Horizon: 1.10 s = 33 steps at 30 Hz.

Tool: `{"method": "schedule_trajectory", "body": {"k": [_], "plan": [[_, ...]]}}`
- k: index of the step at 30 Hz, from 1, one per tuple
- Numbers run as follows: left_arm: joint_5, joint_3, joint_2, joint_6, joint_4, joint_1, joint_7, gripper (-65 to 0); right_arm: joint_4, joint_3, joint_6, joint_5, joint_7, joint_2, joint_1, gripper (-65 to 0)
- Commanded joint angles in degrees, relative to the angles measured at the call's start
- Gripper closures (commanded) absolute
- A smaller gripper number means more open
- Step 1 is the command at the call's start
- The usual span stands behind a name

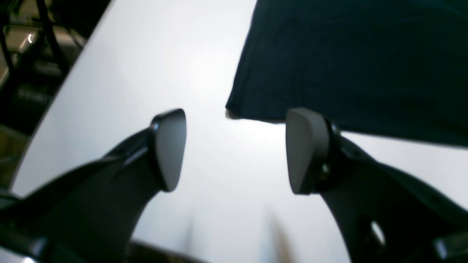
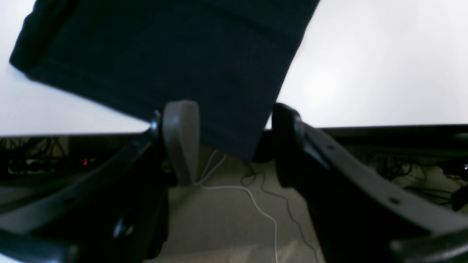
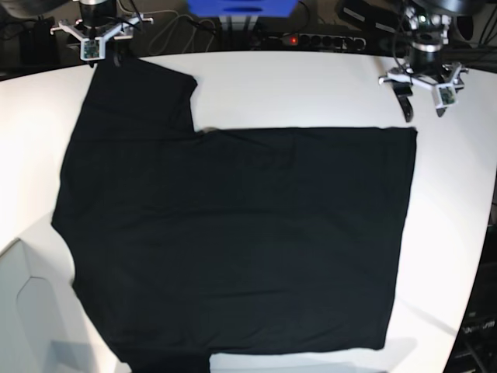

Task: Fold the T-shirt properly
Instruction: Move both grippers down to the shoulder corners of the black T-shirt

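Both sets of jaws part open, nothing held. T-shirt (image 3: pixel 233 241) flat on table (image 3: pixel 311 85): corner just ahead of left gripper (image 1: pixel 236 149), sleeve hem between jaws of right gripper (image 2: pixel 234 142), overhanging edge. Risk: sleeve dragging off, unclamped and hanging.

Both arms end in black two-finger grippers. Left gripper (image 1: pixel 234 149): glossy black curved finger arms, flat matte grey-black rounded pads on the fingers (image 1: pixel 170 148), a screw by the pad mount, an oval hole in one finger arm. Right gripper (image 2: pixel 226 142): same build, one grey pad on the fingers (image 2: pixel 181 140), small holes along the black arm. In the base view, silver-white wrist brackets with small green-marked modules and black cabling.
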Motion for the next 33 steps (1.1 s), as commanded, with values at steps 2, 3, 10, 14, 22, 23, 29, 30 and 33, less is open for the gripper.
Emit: {"method": "schedule_trajectory", "body": {"k": [2, 3, 10, 14, 22, 23, 29, 30, 33], "plan": [[0.1, -0.6, -0.4, 0.6, -1.6, -4.1, 1.1, -41.2, 0.8, 0.2, 0.0, -0.1, 1.1, 0.7, -0.3, -32.6], [0.1, -0.5, -0.4, 0.6, -3.0, -6.3, 2.0, -41.2, 0.7, 0.2, 0.0, -0.2, 1.1, 1.0, -0.2, -32.6], [0.1, -0.1, 0.6, 0.6, -12.3, -14.8, 2.4, -41.3, 0.7, 0.4, 0.0, -0.3, 1.1, 1.7, -0.2, -32.6], [0.1, -0.1, 0.7, 0.6, -18.7, -17.5, 2.4, -41.3, 0.6, 0.8, 0.0, -0.3, 1.1, 1.6, -0.2, -32.6], [0.1, 3.4, 0.2, 0.5, -25.1, -20.5, 2.3, -41.2, 0.6, 1.9, 0.0, -0.3, 1.1, 1.6, -0.2, -32.6], [0.1, 4.0, 0.2, 0.5, -25.1, -20.5, 2.3, -41.2, 0.6, 2.2, 0.0, -0.3, 1.1, 1.5, -0.2, -32.6], [0.1, 4.1, 0.7, 0.5, -25.1, -20.1, 2.3, -38.9, 0.6, 2.4, 0.0, -0.3, 1.1, 1.6, -0.2, -32.4], [0.1, 4.1, 0.7, 0.5, -25.1, -20.1, 2.3, -35.9, 0.6, 2.4, 0.0, -0.3, 1.1, 1.6, -0.2, -32.3], [0.1, 4.1, 0.7, 0.5, -25.1, -20.0, 2.2, -23.8, 0.5, 2.4, 0.0, -0.3, 1.1, 1.6, -0.2, -32.3]]}}
